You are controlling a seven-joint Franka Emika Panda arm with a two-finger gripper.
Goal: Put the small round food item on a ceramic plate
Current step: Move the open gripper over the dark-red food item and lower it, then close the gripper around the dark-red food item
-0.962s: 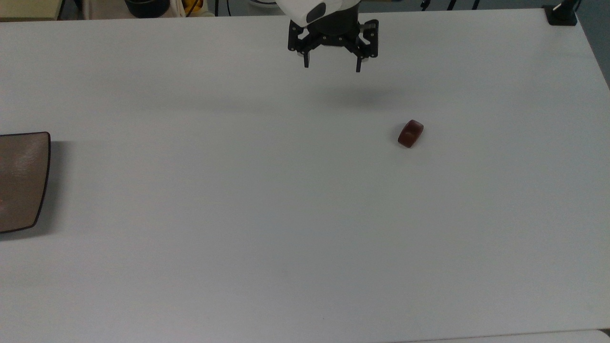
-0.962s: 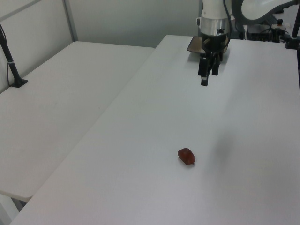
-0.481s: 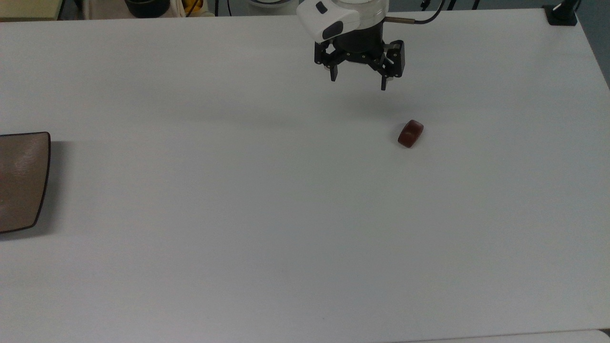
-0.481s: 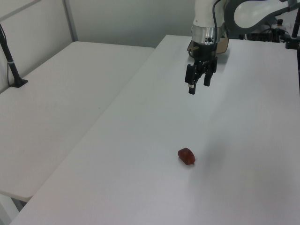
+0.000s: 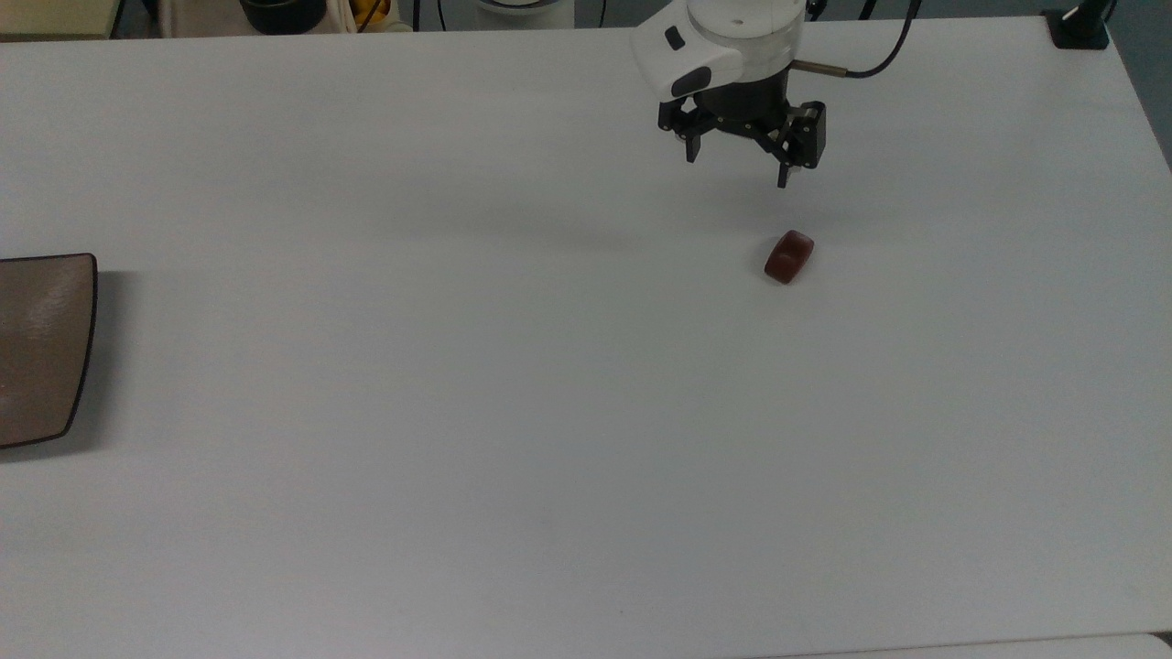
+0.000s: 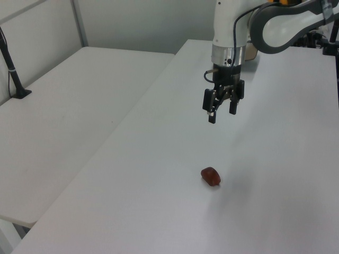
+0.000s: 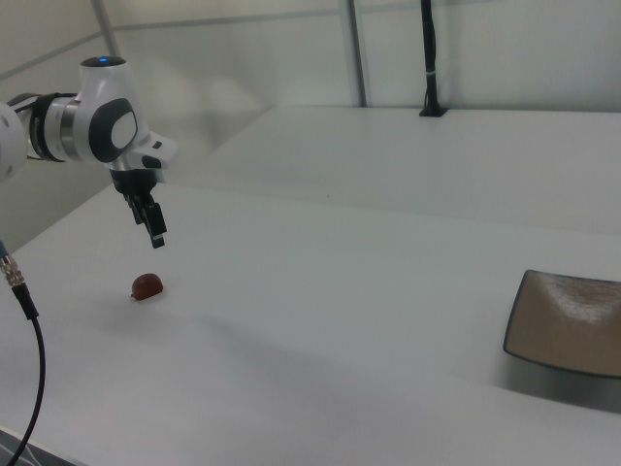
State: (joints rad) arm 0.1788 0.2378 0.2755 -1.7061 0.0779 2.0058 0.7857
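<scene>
While bare, ceramic plate (image 7: 568, 326).

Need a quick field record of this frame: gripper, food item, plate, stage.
gripper: above the table, jaws open, holding nothing
food item: small reddish-brown lump lying on the white table, below the gripper in the top view, not touched
plate: brown squarish ceramic plate at the top view's left edge, nothing on it, far from the food item
stage: approach, grasp not yet made
</scene>
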